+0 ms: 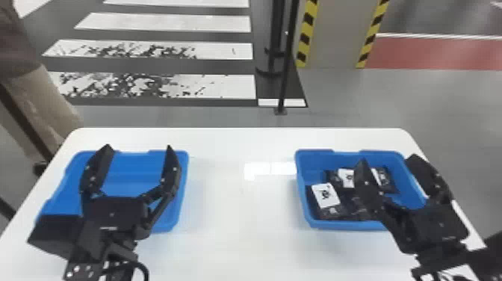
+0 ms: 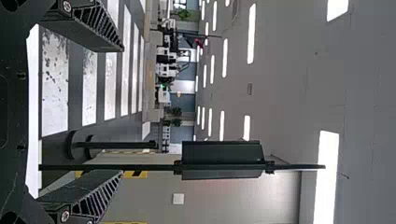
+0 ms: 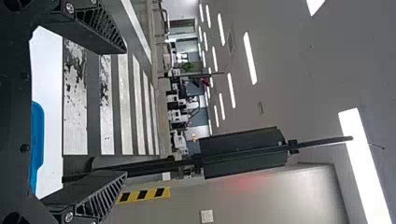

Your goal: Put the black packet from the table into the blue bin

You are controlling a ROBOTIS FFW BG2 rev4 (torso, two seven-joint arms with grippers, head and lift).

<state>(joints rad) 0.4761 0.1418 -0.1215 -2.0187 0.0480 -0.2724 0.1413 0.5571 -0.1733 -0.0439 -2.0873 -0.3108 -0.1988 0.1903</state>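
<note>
In the head view my left gripper (image 1: 138, 149) is open above the left blue bin (image 1: 129, 164), whose visible inside holds nothing. My right gripper (image 1: 386, 160) stands open over the right blue bin (image 1: 304, 209). Several black packets (image 1: 330, 211) with white labels lie in that right bin, partly covered by my right gripper. The left wrist view shows the left gripper (image 2: 123, 111) with its fingers wide apart and nothing between them. Likewise, the right gripper (image 3: 126, 112) in the right wrist view has empty, spread fingers, with a blue bin edge (image 3: 37, 144) beside its body.
Both bins rest on a white table (image 1: 239, 209), one on each side, with bare tabletop between them. Beyond the far edge stands a black pole (image 1: 285, 74) on the floor. A person (image 1: 37, 97) is at the far left by the table.
</note>
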